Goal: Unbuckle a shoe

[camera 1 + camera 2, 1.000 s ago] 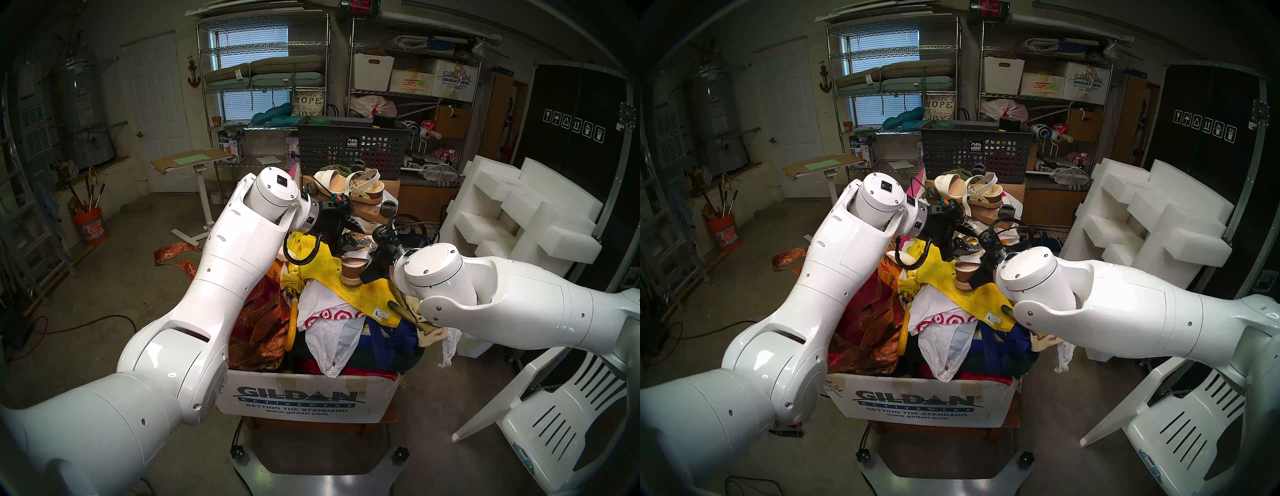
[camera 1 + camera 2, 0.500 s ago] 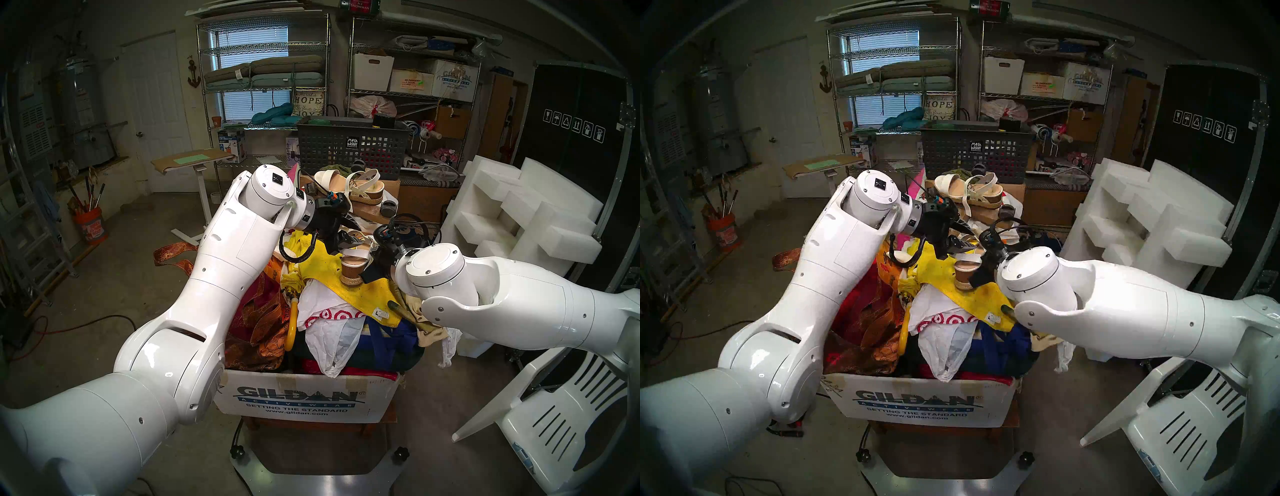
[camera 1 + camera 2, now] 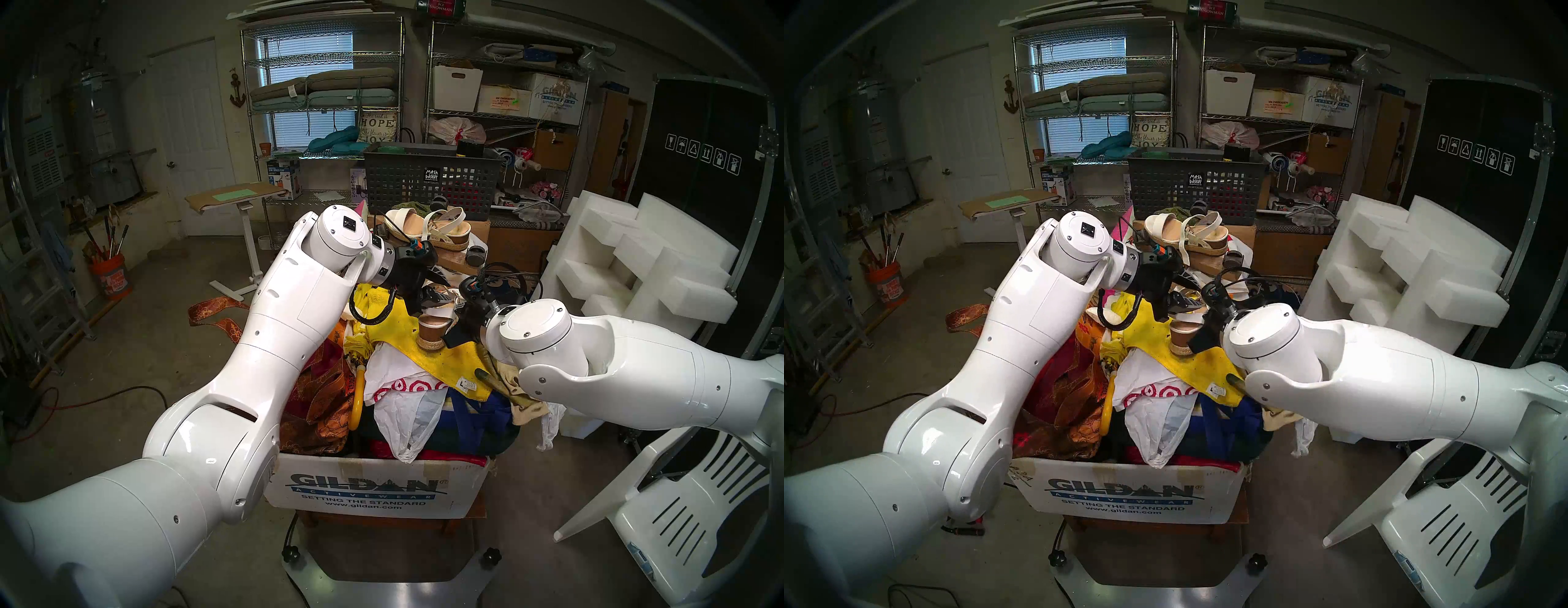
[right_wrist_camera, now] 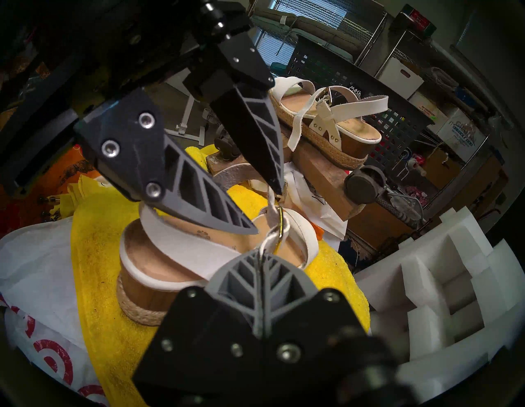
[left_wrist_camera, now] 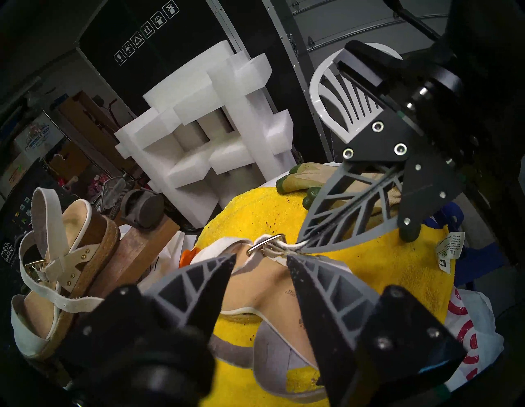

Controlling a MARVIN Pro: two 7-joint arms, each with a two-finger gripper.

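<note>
Shoe [image 4: 170,264] sits on yellow towel [image 4: 93,241] atop the cluttered box. R gripper [image 4: 260,253] clamped on its white strap end, right by buckle [image 5: 265,243]. L gripper [image 5: 260,260] jaws apart, tips either side of buckle. Twin sandal [image 4: 326,133] farther back on wood block [image 4: 321,176].

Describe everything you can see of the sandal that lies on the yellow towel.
The sandal stands upright on the yellow towel, heel toward the robot. It has white straps, a tan footbed with a white rim, a brown cork-look heel and woven jute trim at the base. Its metal buckle is raised above the footbed. The right gripper is shut on the thin strap beside the buckle. The left gripper is open, one finger on each side of the buckle; contact is unclear.
</note>
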